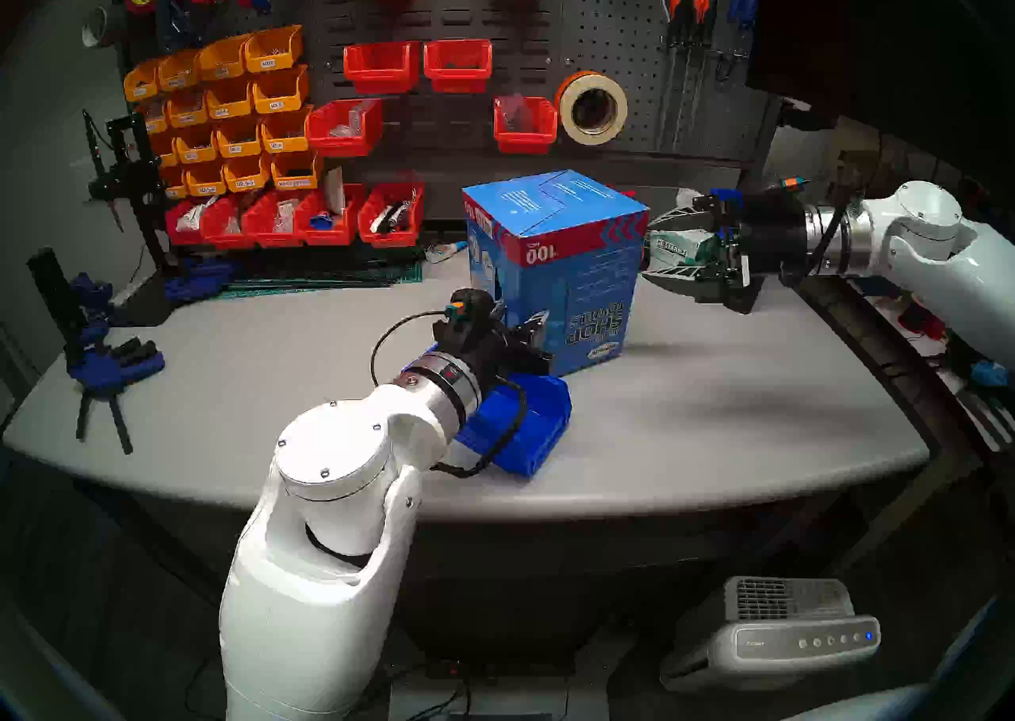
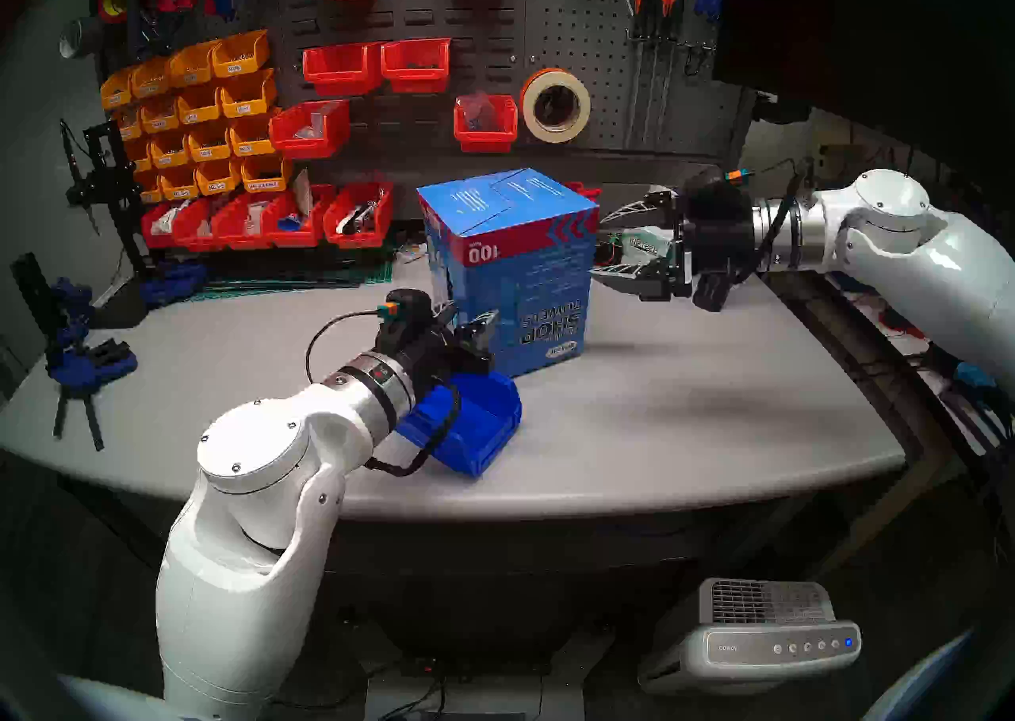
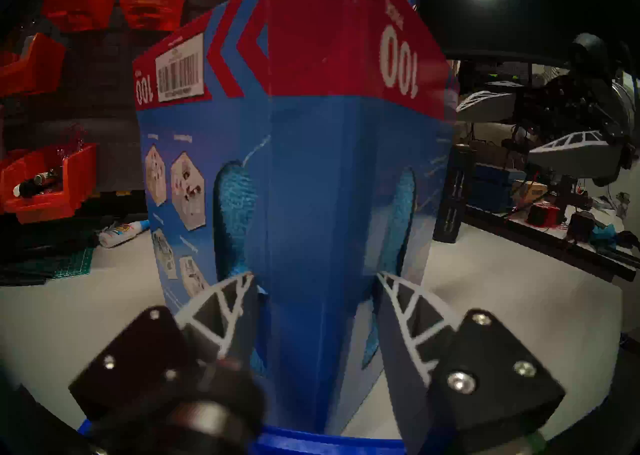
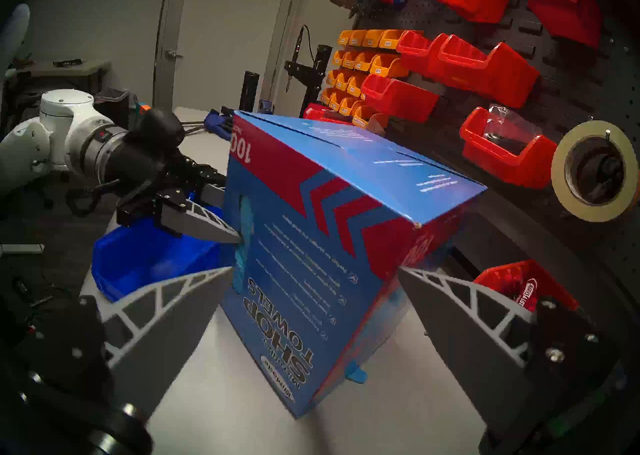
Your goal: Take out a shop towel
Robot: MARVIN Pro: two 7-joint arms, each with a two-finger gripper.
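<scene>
- My left gripper (image 3: 313,291) straddles a corner of the carton (image 3: 301,166), each finger at a cut-out; jaws part-way, and I cannot tell if they pinch anything.
- The towel (image 3: 233,201) shows light blue in those cut-outs, inside the carton.
- My right gripper (image 4: 313,276) is spread wide to the right of the carton, pointing at it.
- A blue bin (image 1: 541,418) sits just beside the carton.

Glossy white arm shells (image 1: 307,566) with small screws end in silver wrist rings (image 1: 439,374), black housings and looping black cables (image 1: 384,341). Each hand (image 3: 315,308) carries grey, white-ribbed triangular fingers (image 4: 460,308) on black screwed plates.
</scene>
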